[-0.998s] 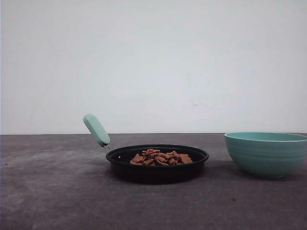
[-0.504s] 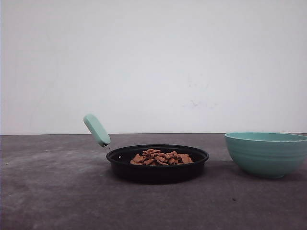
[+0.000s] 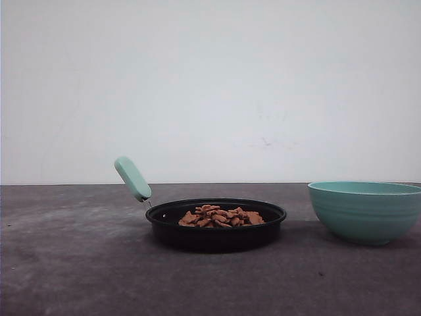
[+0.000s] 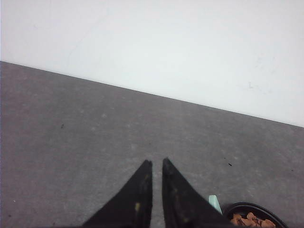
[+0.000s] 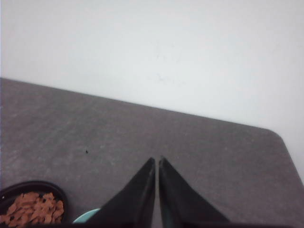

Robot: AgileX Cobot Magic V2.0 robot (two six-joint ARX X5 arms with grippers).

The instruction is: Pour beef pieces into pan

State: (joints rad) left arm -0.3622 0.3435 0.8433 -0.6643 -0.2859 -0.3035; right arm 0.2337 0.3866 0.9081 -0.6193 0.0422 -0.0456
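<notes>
The dark grey table (image 3: 72, 263) bears the pan (image 3: 216, 234) and a teal bowl (image 3: 365, 214).

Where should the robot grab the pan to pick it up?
Probably by the mint-green handle. It sticks up and out from the left rim of the pan, clear of the beef. Coming from the left with the left gripper seems easiest; its fingers look nearly closed and would need opening first.

Pan (image 3: 216, 227): shallow, round, black, sitting flat on the grey worktop (image 3: 72, 263) near mid-scene, its short mint-green handle (image 3: 132, 178) on a thin metal stem angled up and to the left. Beef pieces (image 3: 221, 216): small reddish-brown irregular chunks, heaped inside the pan, the mound rising just above its rim.
</notes>
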